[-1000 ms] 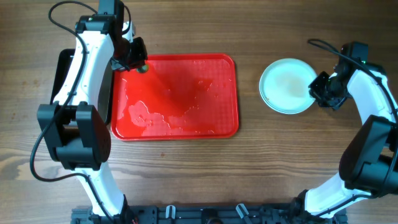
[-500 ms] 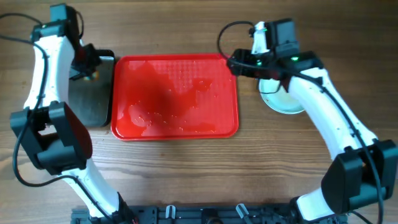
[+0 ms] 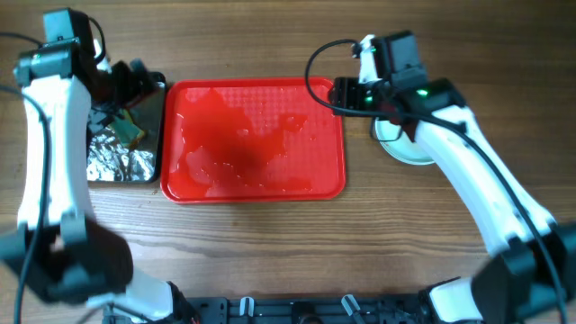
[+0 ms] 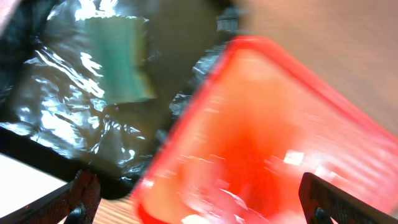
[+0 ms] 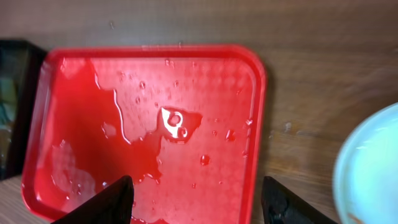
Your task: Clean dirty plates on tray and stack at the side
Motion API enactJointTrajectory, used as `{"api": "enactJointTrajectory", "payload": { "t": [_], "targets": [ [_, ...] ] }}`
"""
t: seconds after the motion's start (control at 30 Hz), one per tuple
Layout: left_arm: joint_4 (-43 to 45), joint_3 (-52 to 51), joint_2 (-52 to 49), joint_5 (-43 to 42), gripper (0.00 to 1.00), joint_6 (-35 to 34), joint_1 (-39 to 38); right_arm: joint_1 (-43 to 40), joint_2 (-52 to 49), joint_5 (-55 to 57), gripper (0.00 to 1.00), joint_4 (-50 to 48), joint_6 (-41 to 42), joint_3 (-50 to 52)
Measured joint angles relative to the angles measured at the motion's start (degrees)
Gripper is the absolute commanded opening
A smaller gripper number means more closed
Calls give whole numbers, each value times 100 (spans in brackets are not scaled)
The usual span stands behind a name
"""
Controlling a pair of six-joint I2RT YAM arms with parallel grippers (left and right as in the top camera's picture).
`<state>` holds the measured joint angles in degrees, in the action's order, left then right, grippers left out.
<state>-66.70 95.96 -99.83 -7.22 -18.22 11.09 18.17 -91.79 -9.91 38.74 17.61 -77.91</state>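
The red tray (image 3: pixel 252 139) lies wet in the middle of the table, with nothing standing on it. The pale plates (image 3: pixel 398 148) sit stacked to its right, partly hidden under my right arm; one rim shows in the right wrist view (image 5: pixel 373 168). My right gripper (image 3: pixel 340 93) hovers open over the tray's far right corner (image 5: pixel 249 68), nothing between its fingers (image 5: pixel 99 202). My left gripper (image 3: pixel 133 81) is open above the black tray (image 3: pixel 153 171), its fingers (image 4: pixel 78 199) wide apart and empty. A green sponge (image 4: pixel 121 59) lies in the water there.
The black tray beside the red tray's left edge holds rippling water. Water films and droplets (image 5: pixel 174 121) cover the red tray. Bare wooden table (image 3: pixel 288 243) runs along the front.
My left gripper went from the red tray's far left corner to the black tray and opened, leaving the sponge there. My right arm swung from the plates to the tray's far right corner and opened.
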Motion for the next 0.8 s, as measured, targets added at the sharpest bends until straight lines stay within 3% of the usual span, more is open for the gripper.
{"api": "enactJointTrajectory", "payload": {
  "t": [0.03, 0.1, 0.27, 0.37, 0.5, 0.6, 0.8],
  "targets": [
    [-2, 13, 332, -297, 100, -11, -129, -22, 431, 177, 100, 2, 13, -33],
    [4, 68, 785, -695, 100, -66, -374, -44, 1397, 337, 99, -4, -39, -107],
    [0, 74, 791, -925, 100, -125, -442, -44, 3665, 461, 100, 177, -61, -284],
    [2, 72, 789, -942, 100, -125, -442, -39, 4221, 1075, 99, 835, -151, -297],
    [2, 74, 789, -944, 100, -127, -442, -39, 4336, 2120, 100, 782, -214, -190],
    [2, 74, 789, -946, 100, -144, -442, -210, 4509, 2323, 100, -439, -474, 861],
    [-2, 72, 789, -988, 100, -146, -442, -1193, 6057, 774, 100, -4054, -1152, 4579]
  ]
}}
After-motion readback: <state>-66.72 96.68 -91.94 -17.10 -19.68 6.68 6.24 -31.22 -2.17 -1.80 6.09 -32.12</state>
